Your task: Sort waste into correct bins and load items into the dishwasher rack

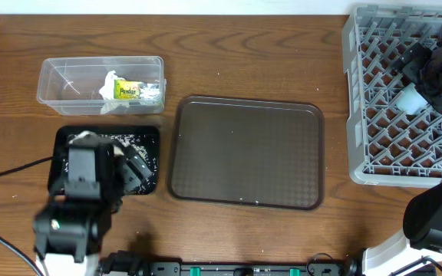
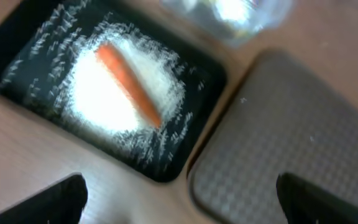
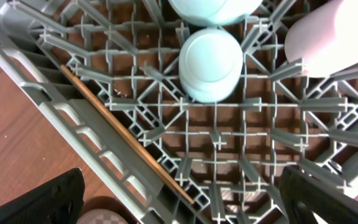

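Observation:
The black tray holds a heap of white rice with an orange carrot lying across it. My left gripper hangs open above that tray's near corner, nothing between its fingers. From overhead the left gripper covers part of the black tray. The clear tub holds the white napkin and the yellow-green wrapper. My right gripper is open over the grey rack. In the rack are an upturned light-blue bowl, a white cup and a wooden chopstick. The plate is out of view.
The brown serving tray lies between the black tray and the rack, and its corner shows beside the black tray. Black cables trail off the table's left front edge. The right arm's base stands at the front right.

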You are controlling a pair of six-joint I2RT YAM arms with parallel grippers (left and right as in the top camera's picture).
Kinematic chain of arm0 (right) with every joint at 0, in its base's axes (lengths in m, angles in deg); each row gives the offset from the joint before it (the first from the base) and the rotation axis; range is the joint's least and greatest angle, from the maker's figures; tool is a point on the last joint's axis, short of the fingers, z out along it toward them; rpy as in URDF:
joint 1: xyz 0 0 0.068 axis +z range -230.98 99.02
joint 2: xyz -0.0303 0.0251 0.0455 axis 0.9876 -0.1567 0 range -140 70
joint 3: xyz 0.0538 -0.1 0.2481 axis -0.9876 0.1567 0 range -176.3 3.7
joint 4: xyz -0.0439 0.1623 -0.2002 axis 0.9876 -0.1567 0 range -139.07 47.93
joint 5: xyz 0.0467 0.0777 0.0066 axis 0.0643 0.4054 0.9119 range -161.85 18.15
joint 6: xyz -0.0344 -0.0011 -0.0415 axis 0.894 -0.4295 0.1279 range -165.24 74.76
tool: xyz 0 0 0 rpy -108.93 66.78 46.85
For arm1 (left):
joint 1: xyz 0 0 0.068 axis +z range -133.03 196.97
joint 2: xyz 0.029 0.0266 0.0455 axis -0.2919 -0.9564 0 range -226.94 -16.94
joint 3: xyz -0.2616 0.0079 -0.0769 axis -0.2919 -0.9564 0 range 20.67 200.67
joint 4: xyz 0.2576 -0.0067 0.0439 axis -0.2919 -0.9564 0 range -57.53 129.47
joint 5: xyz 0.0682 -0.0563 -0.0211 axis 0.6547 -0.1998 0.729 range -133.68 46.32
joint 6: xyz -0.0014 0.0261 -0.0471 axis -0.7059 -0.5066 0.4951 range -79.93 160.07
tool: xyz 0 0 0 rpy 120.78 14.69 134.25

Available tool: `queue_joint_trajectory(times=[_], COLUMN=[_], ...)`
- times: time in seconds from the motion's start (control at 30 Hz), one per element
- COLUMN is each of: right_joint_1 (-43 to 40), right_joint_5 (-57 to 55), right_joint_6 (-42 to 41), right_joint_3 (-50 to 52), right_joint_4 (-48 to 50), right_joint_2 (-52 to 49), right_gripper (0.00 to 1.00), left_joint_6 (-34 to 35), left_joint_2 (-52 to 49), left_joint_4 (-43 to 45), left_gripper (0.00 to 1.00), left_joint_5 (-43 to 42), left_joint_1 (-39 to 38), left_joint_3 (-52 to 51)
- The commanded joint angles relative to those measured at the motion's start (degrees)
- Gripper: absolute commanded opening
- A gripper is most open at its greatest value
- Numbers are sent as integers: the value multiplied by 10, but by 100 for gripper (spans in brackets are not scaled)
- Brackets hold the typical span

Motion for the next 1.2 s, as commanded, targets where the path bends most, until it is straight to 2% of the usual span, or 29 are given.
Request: queue_joint_trajectory(times=[0.0,0.07,0.3,0.43,0.53,0.63,0.8,0.87,1.17], right_joint_1=[6,6,6,6,6,6,6,6,6], right_joint_5=[-2,-2,-2,-2,-2,-2,-2,-2,-2], right_joint_6=[-10,-10,-10,-10,-10,-10,-10,-10,-10], right_joint_3=[-1,-1,-1,-1,-1,-1,-1,-1,-1], right_joint_4=[-1,0,-1,-1,-1,-1,-1,-1,0], right_joint_2=[-1,-1,-1,-1,-1,-1,-1,-1,-1], right_gripper=[99,99,99,99,99,99,99,99,99], left_joint_6=[-155,-182,-182,-182,-182,-191,-245,-247,-253], left_joint_2=[81,135,296,343,372,398,437,451,451], left_joint_4=[96,169,391,514,570,585,540,515,518], left_gripper=[100,100,100,100,100,100,100,100,100], left_joint_5=[-33,-56,-57,-57,-57,-80,-147,-145,-142], left_joint_1=[-4,-4,-4,-3,7,21,52,65,110], left_joint_3=[-104,-170,-370,-455,-497,-518,-517,-517,-517])
